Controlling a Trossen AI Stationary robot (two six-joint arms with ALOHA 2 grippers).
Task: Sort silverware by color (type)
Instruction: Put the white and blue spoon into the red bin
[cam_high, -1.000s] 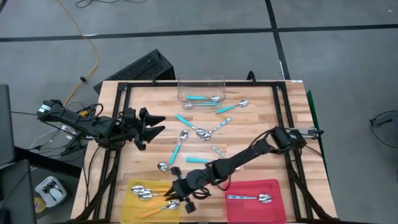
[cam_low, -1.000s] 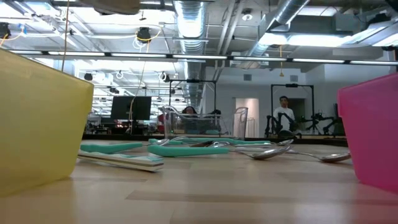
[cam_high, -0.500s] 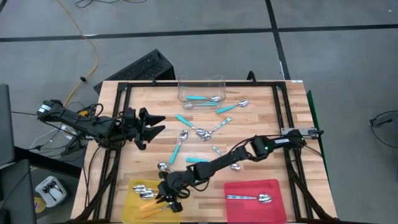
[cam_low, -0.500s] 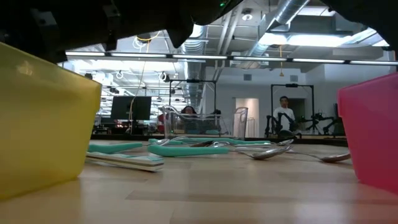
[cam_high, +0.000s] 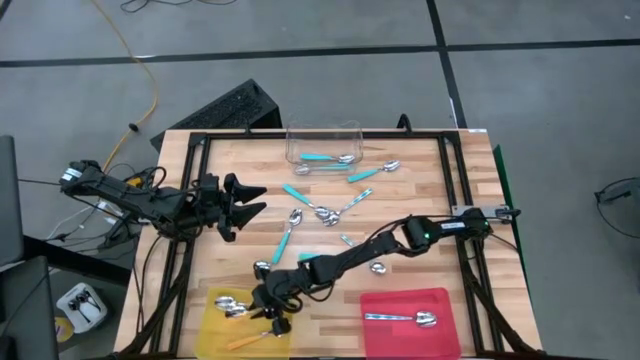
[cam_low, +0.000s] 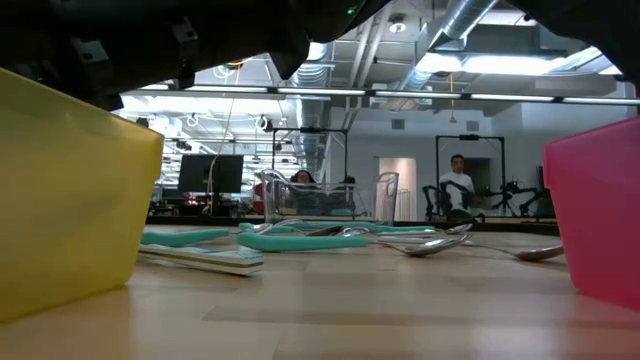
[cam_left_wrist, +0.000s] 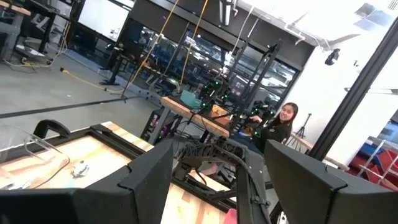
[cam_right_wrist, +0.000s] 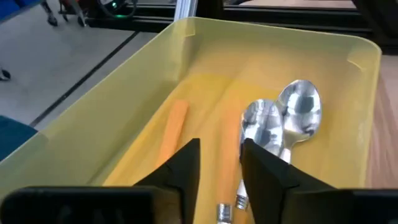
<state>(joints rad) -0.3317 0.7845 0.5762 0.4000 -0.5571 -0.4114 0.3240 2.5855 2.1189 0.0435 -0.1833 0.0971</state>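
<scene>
The silverware lies scattered across the wooden surface (cam_high: 400, 215): teal-handled spoons (cam_high: 287, 236) mid-surface, mostly angled on diagonals, two more (cam_high: 322, 158) lying crosswise in the clear tub (cam_high: 322, 143) at the far edge. A silver spoon (cam_high: 400, 319) lies crosswise in the red tray (cam_high: 440, 300). In the yellow tray (cam_high: 210, 325), orange-handled spoons (cam_right_wrist: 273, 134) lie side by side roughly crosswise, bowls toward the tray's left wall but for one turned the other way. The right gripper (cam_right_wrist: 219, 165) hovers just above them, fingers a narrow gap apart, with nothing between them. The left gripper (cam_high: 252, 199) waits at the surface's left side, fingers spread wide and empty. From the high view, the right arm hides part of the yellow tray's contents.
</scene>
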